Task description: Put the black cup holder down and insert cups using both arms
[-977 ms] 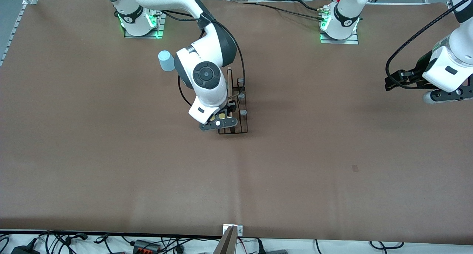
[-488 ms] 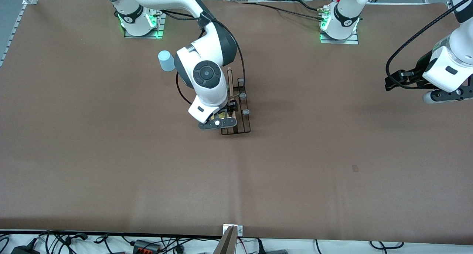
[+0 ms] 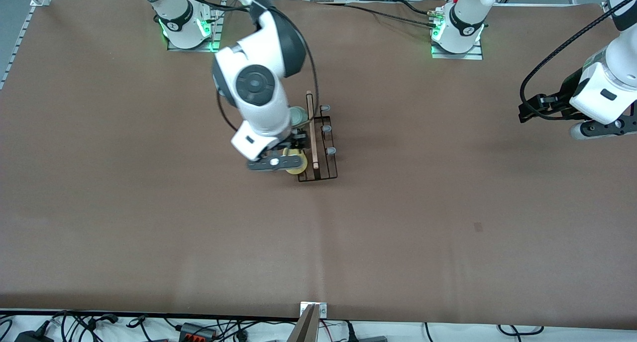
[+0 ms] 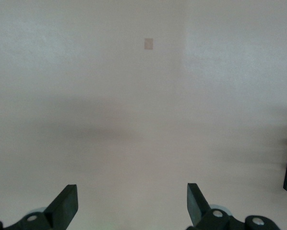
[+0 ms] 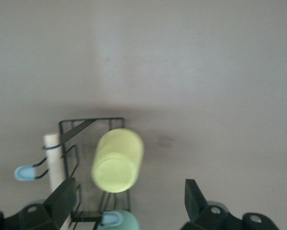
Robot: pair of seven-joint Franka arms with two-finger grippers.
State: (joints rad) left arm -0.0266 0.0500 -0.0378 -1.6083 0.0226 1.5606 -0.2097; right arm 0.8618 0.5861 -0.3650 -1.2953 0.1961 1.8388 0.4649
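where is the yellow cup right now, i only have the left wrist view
observer: on the black cup holder, hung at its end nearer the front camera; see yellow cup.
operator: ok, my left tool waits open over bare table. is the right tool holding that cup
observer: no, the right tool is open over it, fingers clear of the cup.
operator: any other cup on there
observer: yes, a sage green cup on the same side, farther from the front camera.

Yellow cup (image 3: 296, 163) on black rack (image 3: 323, 153)
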